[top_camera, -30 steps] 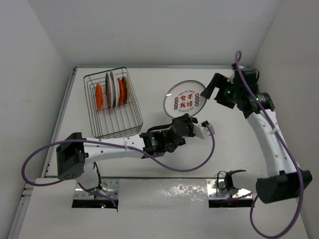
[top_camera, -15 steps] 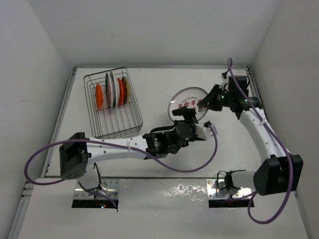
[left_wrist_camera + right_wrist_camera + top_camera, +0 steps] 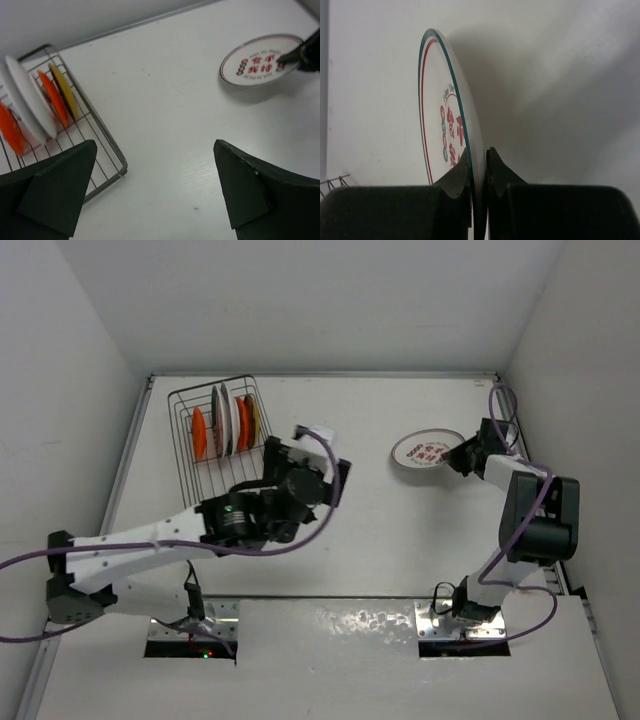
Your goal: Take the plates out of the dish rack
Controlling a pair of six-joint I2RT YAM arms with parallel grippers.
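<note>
The dish rack [image 3: 225, 450] [image 3: 100, 145] stands at the back left, with orange plates [image 3: 199, 433] [image 3: 52, 97] and a white one [image 3: 228, 418] [image 3: 30, 102] upright between its prongs. Just right of it, above the table, my left gripper [image 3: 330, 465] [image 3: 155, 145] hangs open and empty. At the far right my right gripper [image 3: 462, 455] [image 3: 479, 155] is shut on the rim of a white plate [image 3: 428, 450] [image 3: 262, 60] [image 3: 447, 110] with a green and red rim ring and red characters. That plate casts a shadow on the table.
An olive-yellow plate [image 3: 252, 418] [image 3: 65, 90] stands rightmost in the rack. White walls close the table at the back and on both sides. The left arm's purple cable [image 3: 320, 510] loops beside its wrist.
My left gripper has opened, let go of the white plate and swung back left toward the rack. My right gripper has shut on that plate's rim and carried it to the right.
</note>
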